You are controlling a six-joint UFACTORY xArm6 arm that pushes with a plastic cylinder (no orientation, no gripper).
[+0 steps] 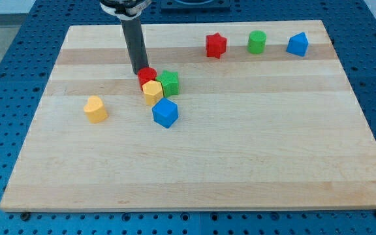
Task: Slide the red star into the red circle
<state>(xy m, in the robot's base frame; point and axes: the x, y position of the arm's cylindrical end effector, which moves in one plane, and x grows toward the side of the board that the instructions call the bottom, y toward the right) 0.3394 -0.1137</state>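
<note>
- No jaws on this rig, so no jaw state to report; just a dark rod, my tip at its lower end.
- My tip sits at the view's upper-left edge of the red circle, touching or just about; exact contact hard to tell.
- Red circle is in a tight cluster: green star touching on its right, yellow hexagon-like block just below it, blue block lower still.
- Red star sits near the view's top, right of centre, well apart from the cluster and from my tip.
- Along the same top row: green cylinder, then a blue block at far right.
- Yellow heart-like block stands alone at the view's left.
- Handling guess: red star looks like a small rigid plastic piece, light, probably slides easily on the smooth wooden worktop.
- No grasp possible; contact should be on the star's upper-right side, pushing down-left toward the circle.
- Star points could make it spin off the rod if hit off-centre; aim between two points.
- Risk: the green star flanks the circle on the approach side and may get bumped.
</note>
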